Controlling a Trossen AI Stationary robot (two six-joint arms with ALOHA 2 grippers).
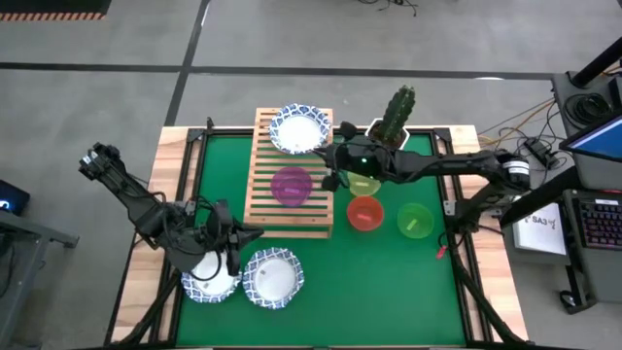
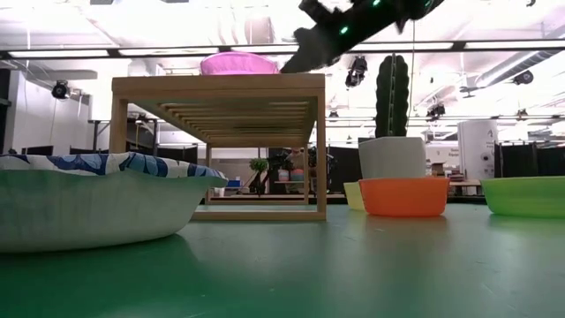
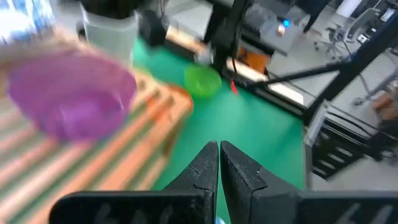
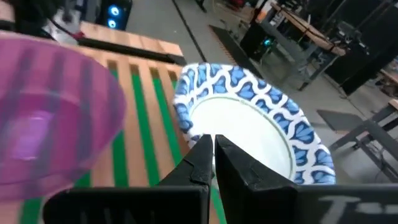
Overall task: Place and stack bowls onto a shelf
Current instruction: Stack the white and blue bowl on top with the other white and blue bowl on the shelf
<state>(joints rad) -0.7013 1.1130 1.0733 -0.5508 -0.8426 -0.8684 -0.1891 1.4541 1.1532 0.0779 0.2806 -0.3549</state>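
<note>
Over the shelf's [image 1: 292,175] right edge, my right gripper [image 1: 331,181] hung with fingers pressed together, empty, beside the purple bowl [image 1: 292,186]. Near the table's [image 1: 389,282] front-left corner, my left gripper [image 1: 233,255] was moving, closed and high up, behind two patterned bowls [image 1: 273,278], green mat open to their right.

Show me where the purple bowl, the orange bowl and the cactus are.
purple bowl [image 1: 292,186], high view, the middle of its inside.
orange bowl [image 2: 404,196], low view, the middle of its side wall.
cactus [image 2: 392,96], low view, the middle of its green stem.
</note>
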